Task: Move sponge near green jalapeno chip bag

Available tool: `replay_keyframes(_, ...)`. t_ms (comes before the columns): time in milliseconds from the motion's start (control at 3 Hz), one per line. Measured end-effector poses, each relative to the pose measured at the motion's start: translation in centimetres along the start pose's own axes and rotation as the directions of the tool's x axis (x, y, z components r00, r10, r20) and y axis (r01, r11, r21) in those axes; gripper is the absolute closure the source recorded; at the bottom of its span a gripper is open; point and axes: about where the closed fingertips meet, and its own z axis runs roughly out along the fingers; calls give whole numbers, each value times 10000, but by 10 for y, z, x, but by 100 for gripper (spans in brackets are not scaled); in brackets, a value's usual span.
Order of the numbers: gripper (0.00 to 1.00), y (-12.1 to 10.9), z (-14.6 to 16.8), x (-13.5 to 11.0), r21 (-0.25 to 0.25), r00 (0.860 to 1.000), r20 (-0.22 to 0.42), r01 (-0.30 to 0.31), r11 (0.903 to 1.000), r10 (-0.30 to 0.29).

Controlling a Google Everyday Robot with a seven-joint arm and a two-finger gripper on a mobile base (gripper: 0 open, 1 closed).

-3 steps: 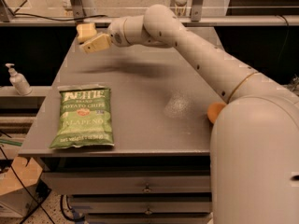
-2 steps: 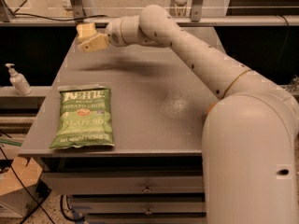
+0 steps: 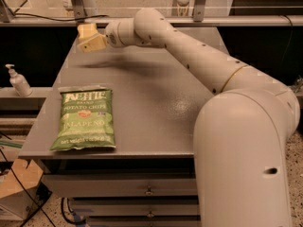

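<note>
Gripper (image 3: pixel 91 38) is at the far left corner of the table (image 3: pixel 156 108), over the surface, going by the shadow just below it. Sponge (image 3: pixel 86 30): a pale block right at the gripper's tip, on its upper side and resting on the table. Grip state: the gripper is open, not closed on it, though that is hard to see (block and gripper are nearly the same colour, and no seam reads between them). Bag (image 3: pixel 85 118) lies flat at the near left corner, well apart from the sponge and almost straight toward the camera from it. Its long axis runs far-to-near along the left edge. Judgement: the move is to grip the sponge first, then a pull-back down the left side, setting down beside the bag's far end. The arm (image 3: pixel 189 56) reaches diagonally from near right. Pump bottle (image 3: pixel 18 82) stands off the table to the left.
</note>
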Motion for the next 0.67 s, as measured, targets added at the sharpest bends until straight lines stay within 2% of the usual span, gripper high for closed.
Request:
replay_keyframes(333,0,-8,35,1,130,9990,-428,-137,9998,142)
replay_keyframes(667,0,-9,43,3,179,9984,-522,-230,9996,239)
